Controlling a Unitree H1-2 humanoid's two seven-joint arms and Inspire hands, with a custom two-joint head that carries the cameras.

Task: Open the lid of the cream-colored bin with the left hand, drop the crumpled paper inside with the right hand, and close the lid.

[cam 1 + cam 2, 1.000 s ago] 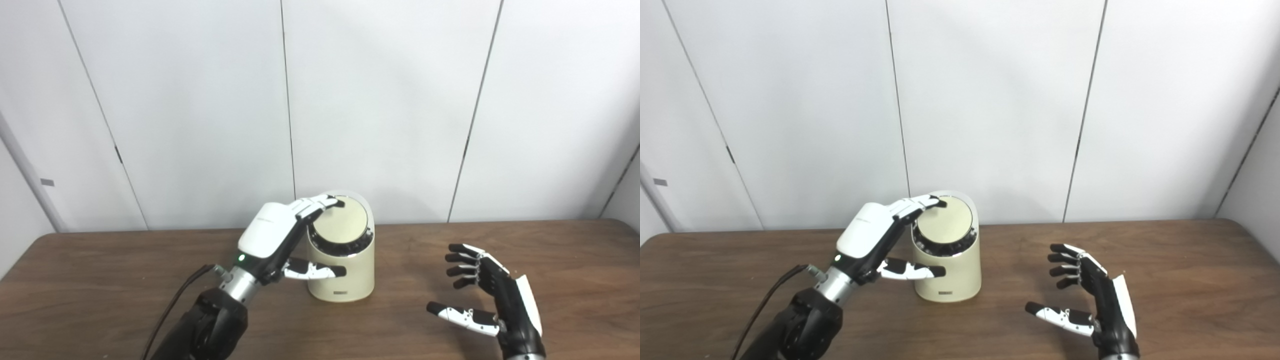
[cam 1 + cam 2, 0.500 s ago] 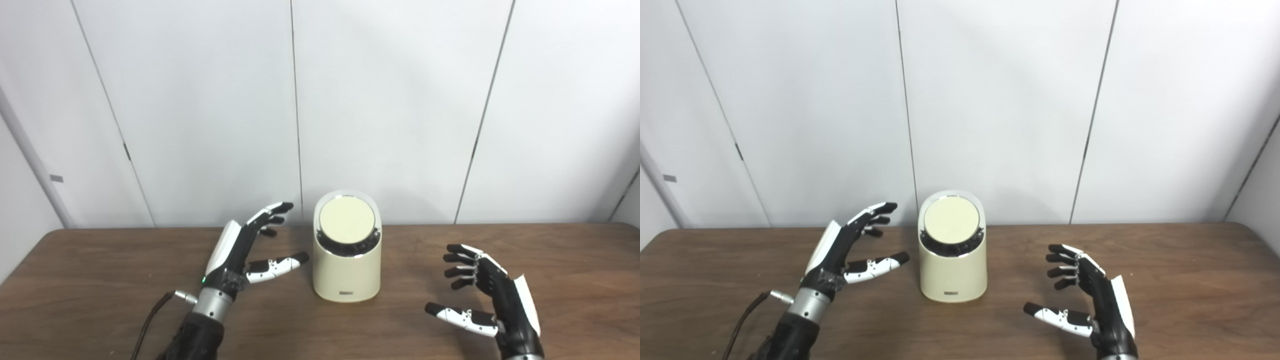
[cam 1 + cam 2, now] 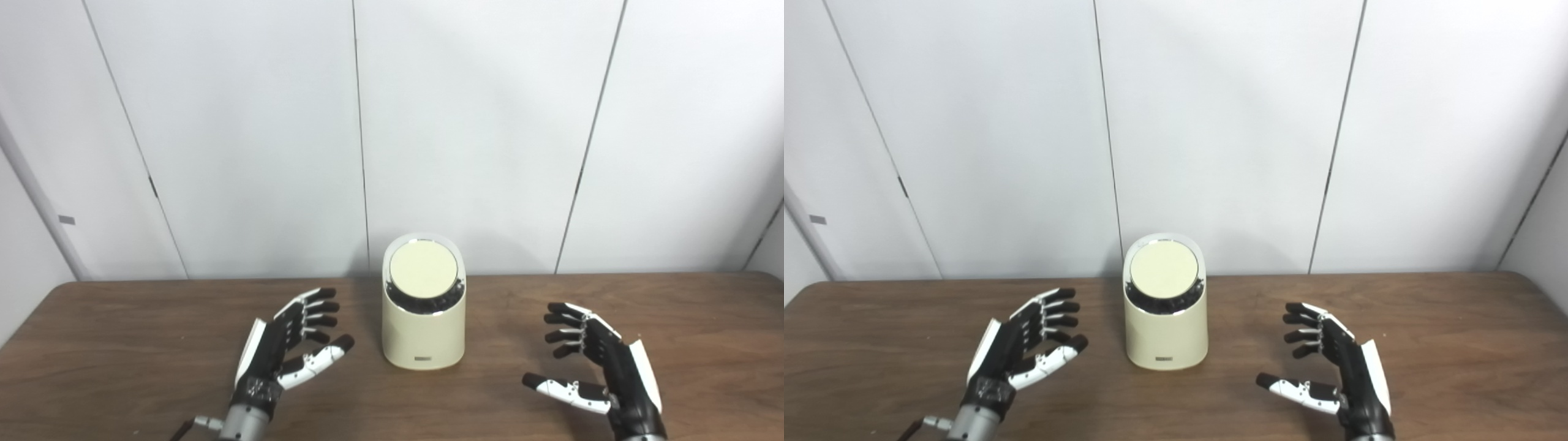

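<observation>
The cream-colored cylindrical bin [image 3: 423,324] stands upright near the rear centre of the dark brown wooden worktop [image 3: 122,343], its round cream lid [image 3: 424,270] seated closed within a chrome ring. The left hand [image 3: 278,346] sits above the worktop to the bin's left, fingers [image 3: 309,309] spread apart and holding nothing. The right hand [image 3: 603,367] sits to the bin's right, likewise spread and empty. Neither hand touches the bin.

You see the cream-colored bin [image 3: 422,331] standing upright at the 12 o'clock side of the desk [image 3: 122,343], near the wall. Its round lid [image 3: 423,270] is shut, tilted toward you, ringed by a shiny chrome rim. A small label sits at its base.
</observation>
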